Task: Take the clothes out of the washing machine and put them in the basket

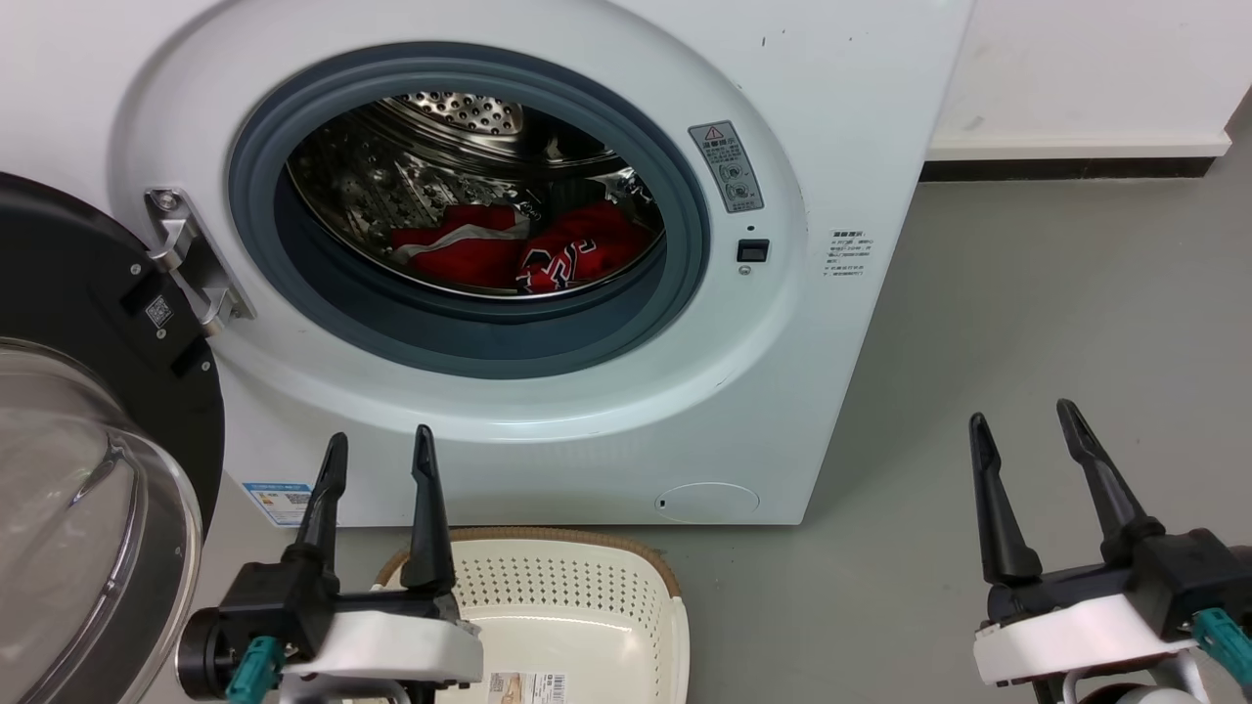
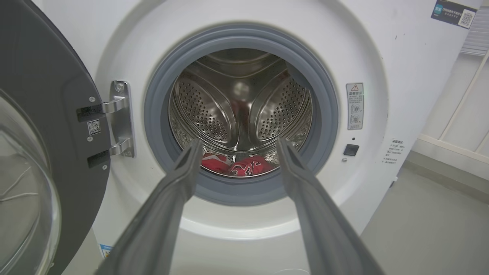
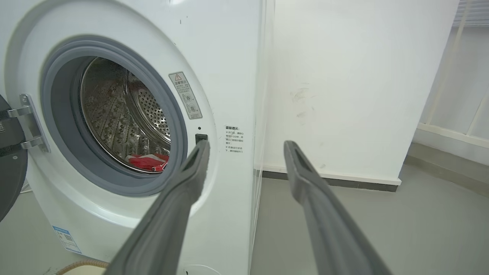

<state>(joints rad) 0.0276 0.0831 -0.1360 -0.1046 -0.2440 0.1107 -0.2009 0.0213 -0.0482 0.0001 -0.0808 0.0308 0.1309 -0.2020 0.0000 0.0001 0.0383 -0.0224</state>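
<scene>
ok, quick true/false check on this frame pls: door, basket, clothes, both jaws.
1. The large white front-loading washing machine has its black-rimmed round glass door open. True.
2. The small cream plastic basket stands on the grey floor in front of the machine. True.
3. The clothes are in the basket. False: the red white-striped garment and the red lettered jersey lie in the perforated steel drum.
4. The left jaws are shut on a garment. False: they are open, hold nothing and are outside the drum.
5. The right jaws reach into the drum. False: they are open over the floor, to the robot's right of the machine.
</scene>
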